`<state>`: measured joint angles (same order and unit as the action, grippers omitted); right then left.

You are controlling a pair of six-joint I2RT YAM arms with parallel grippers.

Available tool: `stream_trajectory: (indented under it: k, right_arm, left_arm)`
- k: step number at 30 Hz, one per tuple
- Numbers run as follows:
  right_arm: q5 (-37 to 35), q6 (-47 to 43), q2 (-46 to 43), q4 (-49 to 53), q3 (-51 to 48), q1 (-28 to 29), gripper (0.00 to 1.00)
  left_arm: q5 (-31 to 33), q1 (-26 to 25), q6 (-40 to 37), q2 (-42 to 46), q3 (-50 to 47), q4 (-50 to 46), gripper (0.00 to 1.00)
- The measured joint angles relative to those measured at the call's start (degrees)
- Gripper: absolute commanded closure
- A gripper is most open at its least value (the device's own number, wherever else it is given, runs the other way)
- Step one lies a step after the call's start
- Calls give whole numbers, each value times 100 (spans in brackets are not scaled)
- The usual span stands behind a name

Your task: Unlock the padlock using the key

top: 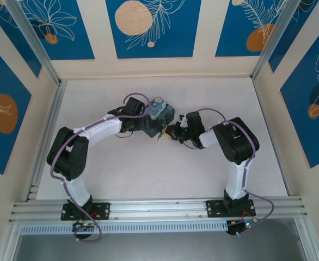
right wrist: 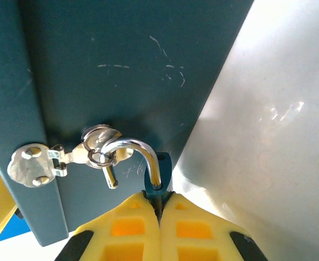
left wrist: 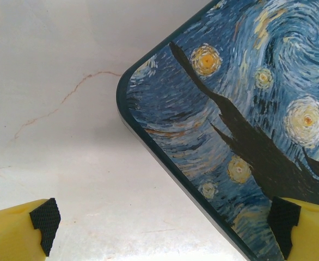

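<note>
The right fingers (right wrist: 132, 228) clamp the padlock (right wrist: 161, 162) at the tin (right wrist: 121, 65) wall, hiding nearly all its body; its shackle (right wrist: 131, 143) hooks the tin's hasp (right wrist: 67, 157). The left fingers (left wrist: 18, 234) stand wide astride the tin's corner.

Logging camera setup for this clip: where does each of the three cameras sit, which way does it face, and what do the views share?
Top external: fixed above and behind the robot, looking down at the table; left arm and right arm meet at the tin.
Left wrist: on the left arm, looking down at the tin's painted lid corner; open left pincer, fingers at the bottom corners.
Right wrist: on the right arm, facing the tin's dark side and hasp; right pincer shut on the padlock.
Shared: the tin is in all three.
</note>
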<state>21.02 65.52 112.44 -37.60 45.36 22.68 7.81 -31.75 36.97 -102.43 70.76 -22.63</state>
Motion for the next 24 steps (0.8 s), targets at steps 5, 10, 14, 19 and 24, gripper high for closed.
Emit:
stream_trajectory:
  k: [5,10,14,19,24]
  right_arm:
    - [-2,153,39,0,111,-76,100]
    - [-46,291,87,101,304,-188,100]
    - [-44,304,175,289,549,-262,100]
    - [37,229,181,494,656,-402,100]
    - [153,81,105,603,654,-599,100]
  left_arm:
    - [-2,0,15,-31,0,94,0]
    - [-4,0,17,-46,0,125,0]
    - [-24,-2,17,-55,0,173,0]
    - [-79,-7,17,-81,2,234,0]
    - [-175,-33,17,-92,7,251,0]
